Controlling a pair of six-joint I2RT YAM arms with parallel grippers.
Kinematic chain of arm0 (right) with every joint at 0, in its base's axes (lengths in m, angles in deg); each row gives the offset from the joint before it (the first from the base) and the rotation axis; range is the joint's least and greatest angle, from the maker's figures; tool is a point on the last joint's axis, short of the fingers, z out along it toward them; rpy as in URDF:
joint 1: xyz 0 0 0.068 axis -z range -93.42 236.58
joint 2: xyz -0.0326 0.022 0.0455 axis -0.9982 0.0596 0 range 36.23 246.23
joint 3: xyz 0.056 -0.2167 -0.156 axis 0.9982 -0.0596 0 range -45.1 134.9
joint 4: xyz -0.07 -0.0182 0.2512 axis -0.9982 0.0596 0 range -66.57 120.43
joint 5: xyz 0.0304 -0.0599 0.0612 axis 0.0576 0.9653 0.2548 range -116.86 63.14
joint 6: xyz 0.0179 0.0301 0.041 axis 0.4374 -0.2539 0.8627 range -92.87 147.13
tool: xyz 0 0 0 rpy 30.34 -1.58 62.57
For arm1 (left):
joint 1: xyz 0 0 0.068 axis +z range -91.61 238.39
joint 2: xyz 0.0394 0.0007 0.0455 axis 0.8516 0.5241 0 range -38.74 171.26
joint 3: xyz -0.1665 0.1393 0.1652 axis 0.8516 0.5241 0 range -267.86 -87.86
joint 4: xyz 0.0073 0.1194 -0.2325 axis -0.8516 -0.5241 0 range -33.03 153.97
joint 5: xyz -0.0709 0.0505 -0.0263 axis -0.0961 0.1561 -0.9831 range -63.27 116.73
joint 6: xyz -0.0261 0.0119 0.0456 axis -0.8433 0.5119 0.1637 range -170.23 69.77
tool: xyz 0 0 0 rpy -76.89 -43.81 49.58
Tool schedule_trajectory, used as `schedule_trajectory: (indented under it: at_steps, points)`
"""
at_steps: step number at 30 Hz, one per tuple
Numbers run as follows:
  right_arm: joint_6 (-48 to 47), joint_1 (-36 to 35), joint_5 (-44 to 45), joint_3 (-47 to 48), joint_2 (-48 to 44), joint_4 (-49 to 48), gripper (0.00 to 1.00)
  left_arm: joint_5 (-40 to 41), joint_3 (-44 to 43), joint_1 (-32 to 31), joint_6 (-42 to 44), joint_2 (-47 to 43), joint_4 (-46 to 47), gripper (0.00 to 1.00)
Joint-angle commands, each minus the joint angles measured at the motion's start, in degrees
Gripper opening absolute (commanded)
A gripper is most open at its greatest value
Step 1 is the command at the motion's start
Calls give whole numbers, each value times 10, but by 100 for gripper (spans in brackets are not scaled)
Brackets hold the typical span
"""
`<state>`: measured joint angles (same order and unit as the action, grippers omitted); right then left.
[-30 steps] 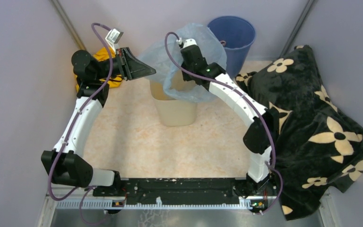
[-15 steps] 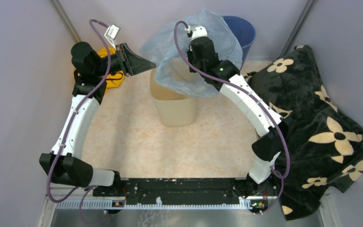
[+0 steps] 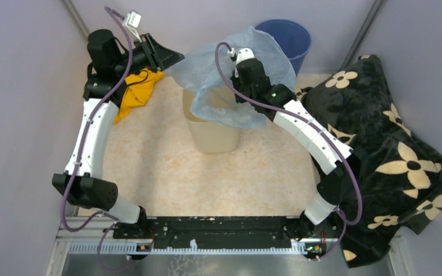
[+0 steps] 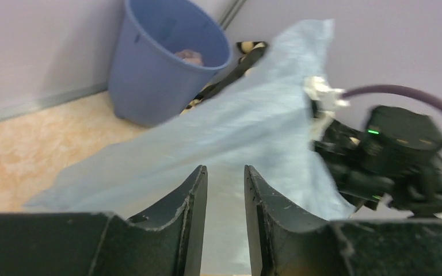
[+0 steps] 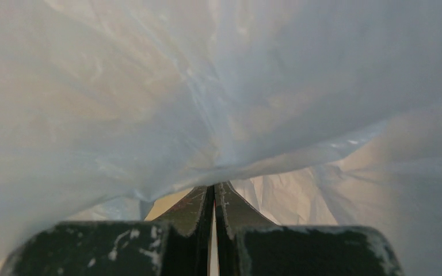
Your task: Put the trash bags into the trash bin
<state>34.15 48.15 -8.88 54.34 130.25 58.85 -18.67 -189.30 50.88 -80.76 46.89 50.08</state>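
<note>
Pinching trash bag point(image 3: 204, 63), right hand point(image 5: 213, 187) clamped — left hand point(image 4: 224, 169) narrowly parted, trash bin point(image 3: 213, 138) clear only in top view.

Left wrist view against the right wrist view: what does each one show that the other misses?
Only the left wrist view: the blue bucket, the floor, the right arm and the left hand, its fingers apart. Only the right wrist view: the right hand, shut on a fold of the bag. Both show the pale-blue bag, which fills nearly all of the right wrist view.
</note>
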Motion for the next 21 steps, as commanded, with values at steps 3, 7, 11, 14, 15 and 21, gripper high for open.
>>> schedule_trajectory:
  at_steps: [3, 7, 11, 14, 15, 21]
  points:
    - [-2, 4, -21, -13, -60, -23, 0, 56, 3, 4, 11, 80, -55, 37]
    - [-4, 3, -24, -11, -66, -18, 0, 36, 32, 3, 4, 93, -50, 36]
    - [-5, 4, -32, -5, -67, -15, 0, 11, 70, -2, -1, 76, -35, 38]
    - [-2, 3, -44, -2, -64, -18, 0, -14, 90, -17, -6, 66, -22, 38]
    - [-1, 3, -48, 1, -62, -17, 0, -19, 92, -26, -7, 63, -18, 38]
    - [4, 3, -52, -6, -58, -23, 0, -34, 74, -63, -19, 48, -6, 38]
